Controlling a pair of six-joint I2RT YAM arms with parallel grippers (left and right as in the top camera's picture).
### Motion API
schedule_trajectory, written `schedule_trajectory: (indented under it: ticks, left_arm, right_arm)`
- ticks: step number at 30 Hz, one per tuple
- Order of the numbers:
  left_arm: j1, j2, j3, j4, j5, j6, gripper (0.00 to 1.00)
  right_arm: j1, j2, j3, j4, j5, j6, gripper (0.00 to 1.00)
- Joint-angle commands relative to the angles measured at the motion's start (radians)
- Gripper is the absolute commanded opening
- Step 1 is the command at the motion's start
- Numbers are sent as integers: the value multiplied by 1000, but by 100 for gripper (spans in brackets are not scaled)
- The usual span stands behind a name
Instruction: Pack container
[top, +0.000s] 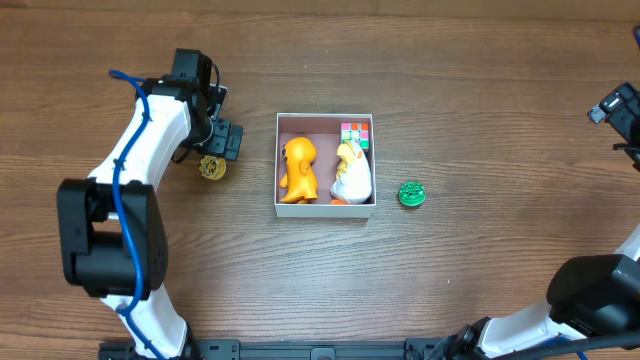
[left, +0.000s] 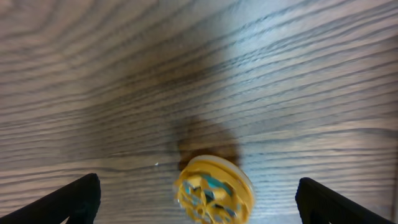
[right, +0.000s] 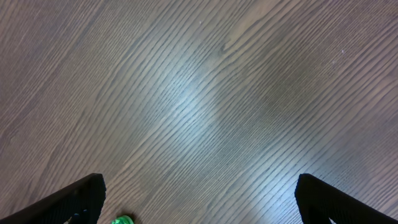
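The container (top: 326, 120) is a shallow white-walled square box at the table's middle. It holds an orange toy figure (top: 297, 170), a white and yellow duck toy (top: 352, 172) and a small colour cube (top: 355, 134). A yellow wheel-like disc (top: 211, 167) lies on the table left of the box. It shows between the open fingers in the left wrist view (left: 213, 191). My left gripper (top: 218, 148) is open just above it. A green round toy (top: 411, 194) lies right of the box and shows at the bottom edge of the right wrist view (right: 122, 219). My right gripper (right: 199, 202) is open and empty, at the far right edge.
The wooden table (top: 480, 270) stretches around the box. The bases of both arms stand at the front edge.
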Motion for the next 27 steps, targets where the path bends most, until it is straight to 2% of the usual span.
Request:
schedule_trajectory:
  ticks: [1, 27]
  left_arm:
    - [4, 53, -8, -1, 12, 10, 100]
    - [4, 71, -16, -78, 35, 11, 100]
  right_arm:
    - [-1, -5, 1, 3, 5, 4, 100]
    - [-1, -5, 1, 3, 5, 4, 100]
